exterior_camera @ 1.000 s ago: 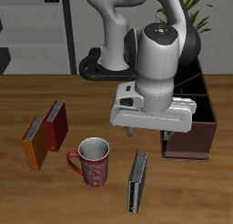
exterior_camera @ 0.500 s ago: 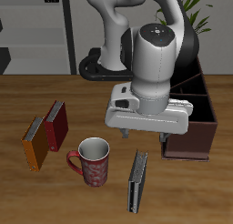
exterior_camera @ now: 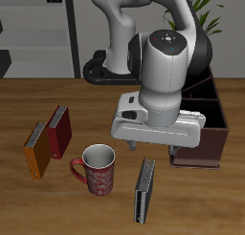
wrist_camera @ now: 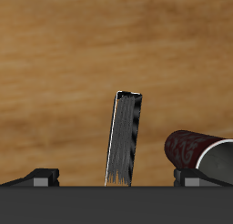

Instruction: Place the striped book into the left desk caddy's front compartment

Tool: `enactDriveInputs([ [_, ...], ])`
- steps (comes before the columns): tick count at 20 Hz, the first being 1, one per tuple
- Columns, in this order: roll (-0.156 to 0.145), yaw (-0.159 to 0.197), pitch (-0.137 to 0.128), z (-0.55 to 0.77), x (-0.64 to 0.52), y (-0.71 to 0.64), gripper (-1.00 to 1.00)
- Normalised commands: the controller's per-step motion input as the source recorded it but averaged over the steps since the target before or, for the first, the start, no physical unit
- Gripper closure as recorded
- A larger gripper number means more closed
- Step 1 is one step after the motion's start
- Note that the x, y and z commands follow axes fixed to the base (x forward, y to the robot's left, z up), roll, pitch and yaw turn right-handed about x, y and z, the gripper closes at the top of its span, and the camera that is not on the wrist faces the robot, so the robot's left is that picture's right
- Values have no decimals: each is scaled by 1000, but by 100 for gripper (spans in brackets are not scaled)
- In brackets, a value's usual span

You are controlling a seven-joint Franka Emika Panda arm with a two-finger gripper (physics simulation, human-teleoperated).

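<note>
The striped book (exterior_camera: 144,189) stands on its long edge near the table's front edge, thin and grey with fine stripes. In the wrist view the striped book (wrist_camera: 125,139) shows edge-on, lined up between the two fingertips (wrist_camera: 38,176) and below them. My gripper (exterior_camera: 153,145) hangs open above the book's far end, holding nothing; in the wrist view the gripper (wrist_camera: 116,178) has its jaws spread wide. The left desk caddy (exterior_camera: 205,134), dark maroon-brown, stands beside the gripper, partly hidden by the hand. I cannot make out its front compartment clearly.
A red patterned mug (exterior_camera: 97,169) stands close beside the striped book, and the mug (wrist_camera: 195,149) also shows in the wrist view. A red book (exterior_camera: 60,130) and an orange book (exterior_camera: 36,150) stand together farther off. A plant rises behind the caddy.
The gripper has come down a little and shifted slightly toward the striped book. The book, mug and caddy have not moved.
</note>
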Motion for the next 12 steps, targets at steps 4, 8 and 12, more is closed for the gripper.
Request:
enactDriveInputs([
  [4, -30, -8, 15, -149, 179, -179, -100],
  [8, -12, -26, 23, -184, 71, -66, -100],
  [12, 3, -7, 25, -224, 60, 1, -100],
])
